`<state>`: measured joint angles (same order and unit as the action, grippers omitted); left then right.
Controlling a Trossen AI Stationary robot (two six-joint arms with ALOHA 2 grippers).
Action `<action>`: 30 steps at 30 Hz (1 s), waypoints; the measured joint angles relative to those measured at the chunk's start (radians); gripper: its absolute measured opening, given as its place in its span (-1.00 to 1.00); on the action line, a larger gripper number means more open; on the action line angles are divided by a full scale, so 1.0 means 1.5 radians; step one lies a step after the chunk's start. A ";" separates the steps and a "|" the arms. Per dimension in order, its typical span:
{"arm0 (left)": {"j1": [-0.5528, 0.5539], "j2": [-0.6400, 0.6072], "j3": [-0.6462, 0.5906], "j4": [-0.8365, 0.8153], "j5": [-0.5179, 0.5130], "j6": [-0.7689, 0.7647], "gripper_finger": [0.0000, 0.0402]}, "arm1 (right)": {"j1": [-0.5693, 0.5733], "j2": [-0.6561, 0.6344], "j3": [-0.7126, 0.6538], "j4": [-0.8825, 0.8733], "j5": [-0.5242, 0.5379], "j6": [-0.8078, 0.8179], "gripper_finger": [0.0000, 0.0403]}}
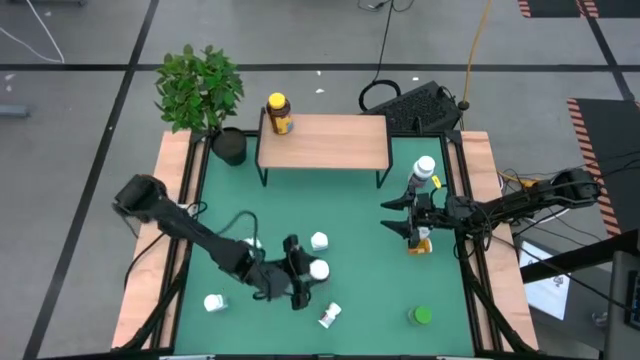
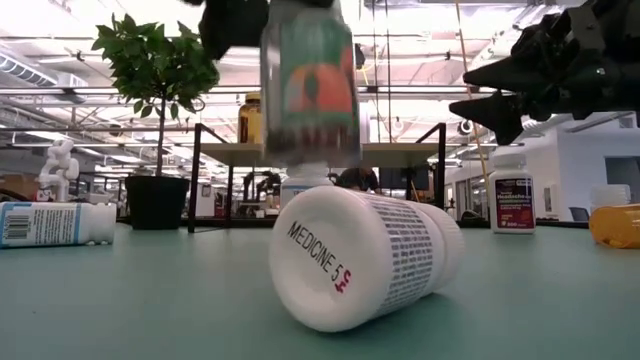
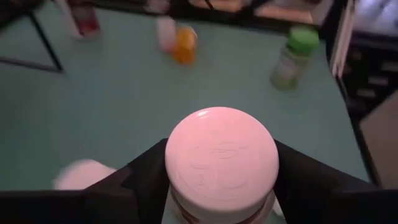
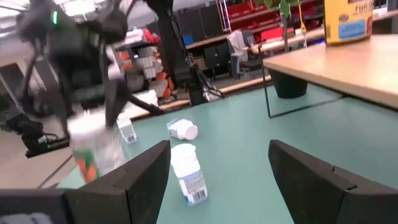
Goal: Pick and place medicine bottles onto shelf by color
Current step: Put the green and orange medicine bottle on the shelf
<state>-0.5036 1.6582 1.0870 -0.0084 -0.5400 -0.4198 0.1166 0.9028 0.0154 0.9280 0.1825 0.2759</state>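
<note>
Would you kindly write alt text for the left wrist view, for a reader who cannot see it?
A white-capped bottle fills the foreground between the left gripper's two dark fingers. Beyond it on the green table are a green-capped bottle and an orange bottle.

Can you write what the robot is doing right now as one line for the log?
left gripper: around white bottle, lifted | right gripper: open, empty, waiting by orange bottle | shelf: amber bottle

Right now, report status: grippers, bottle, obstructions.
Left gripper clamped on a white-capped bottle. Right gripper open, empty, beside the orange bottle. Shelf holds one amber bottle.
</note>
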 joint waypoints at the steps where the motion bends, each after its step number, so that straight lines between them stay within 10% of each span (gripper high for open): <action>1: 0.009 -0.022 0.000 -0.023 0.000 0.010 0.21 | 0.002 0.000 0.000 0.000 0.000 0.002 0.33; 13: 0.301 -0.266 0.001 -0.219 0.023 0.167 0.19 | 0.016 0.000 0.000 0.003 0.000 0.007 0.33; 30: 0.650 -0.269 0.001 -0.223 0.181 0.244 0.22 | 0.015 0.000 0.000 0.001 0.021 -0.035 0.33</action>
<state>0.4710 1.2540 1.0882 -0.3431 -0.2684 -0.0540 0.1387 0.9026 0.0154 0.9289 0.2142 0.2234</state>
